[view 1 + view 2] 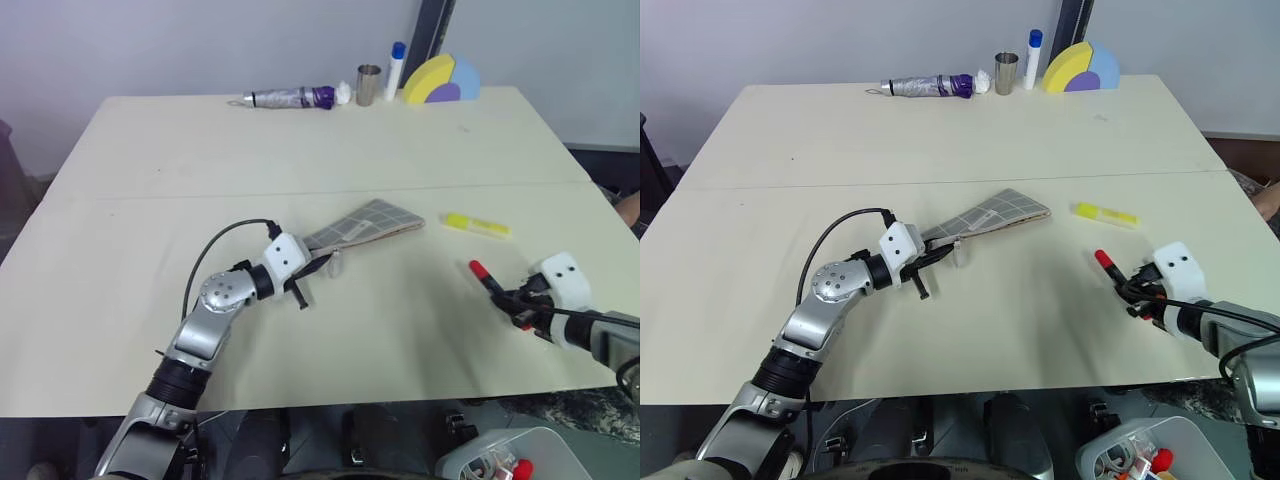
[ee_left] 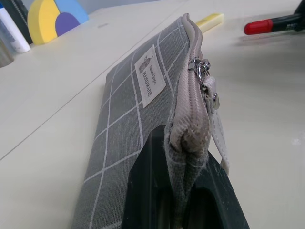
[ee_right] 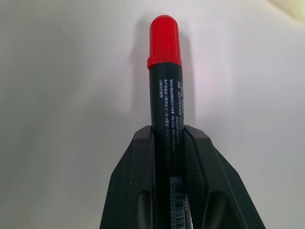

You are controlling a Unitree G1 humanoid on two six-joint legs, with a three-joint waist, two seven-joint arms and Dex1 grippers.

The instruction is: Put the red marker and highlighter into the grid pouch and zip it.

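Grey grid pouch [image 2: 133, 119] pinched by its zipper end in my left gripper [image 1: 300, 272], reaching level; right gripper [image 1: 512, 300] angles down, jaws clamping red marker [image 3: 165, 90] over the bench [image 1: 200, 160].

the grid pouch [image 1: 365, 226] lies near the middle of the bench [image 1: 300, 150], its near-left end pinched in the left claw [image 1: 318, 262]. the highlighter [image 1: 476, 225] lies just to its right. nearer and further right, the red marker [image 1: 487, 277] sits in the right claw [image 1: 512, 297] — cap pointing toward the pouch.
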